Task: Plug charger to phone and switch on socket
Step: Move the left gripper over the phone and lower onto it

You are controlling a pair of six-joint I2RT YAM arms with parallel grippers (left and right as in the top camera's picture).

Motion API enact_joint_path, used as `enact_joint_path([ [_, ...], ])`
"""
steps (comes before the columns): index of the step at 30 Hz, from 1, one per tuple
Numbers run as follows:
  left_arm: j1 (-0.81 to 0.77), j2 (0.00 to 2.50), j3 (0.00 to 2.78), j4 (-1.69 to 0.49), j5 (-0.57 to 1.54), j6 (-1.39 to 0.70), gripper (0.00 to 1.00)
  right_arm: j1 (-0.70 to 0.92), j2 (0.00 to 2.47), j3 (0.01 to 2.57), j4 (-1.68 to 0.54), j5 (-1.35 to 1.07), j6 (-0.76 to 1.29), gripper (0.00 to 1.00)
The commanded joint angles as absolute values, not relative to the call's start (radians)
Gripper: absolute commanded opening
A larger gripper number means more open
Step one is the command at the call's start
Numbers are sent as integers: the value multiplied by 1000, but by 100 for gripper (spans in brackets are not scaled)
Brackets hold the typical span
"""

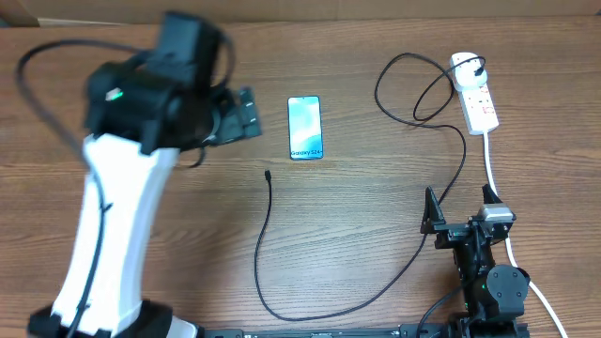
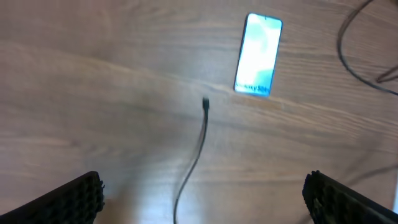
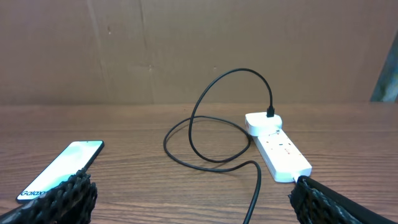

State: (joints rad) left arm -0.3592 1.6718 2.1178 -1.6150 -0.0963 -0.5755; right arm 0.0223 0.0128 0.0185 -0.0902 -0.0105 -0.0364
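Observation:
The phone lies flat on the wooden table with its light blue screen up; it also shows in the left wrist view and the right wrist view. The charger's black cable has its free connector tip just below and left of the phone, apart from it. Its black plug sits in the far end of the white socket. My left gripper hangs open left of the phone, and the tip lies ahead of its fingers. My right gripper is open near the table's front, below the socket.
The socket's thick white cord runs down past the right arm toward the front edge. The black cable loops between phone and socket and sweeps along the front of the table. A brown cardboard wall stands behind the table.

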Motion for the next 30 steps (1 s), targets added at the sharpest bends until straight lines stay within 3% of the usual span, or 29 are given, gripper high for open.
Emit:
enact_joint_path([
  [1,-405,1735,2155,-1558,-207,-610,100,29,3,8,-84,-1,-33,100],
  [10,-412,1912,2155,-1413,-53,-610,100,29,3,8,-84,-1,-33,100],
  [30,-441,2275,2155,-1195,-28,-603,100,29,3,8,-84,-1,-34,100],
])
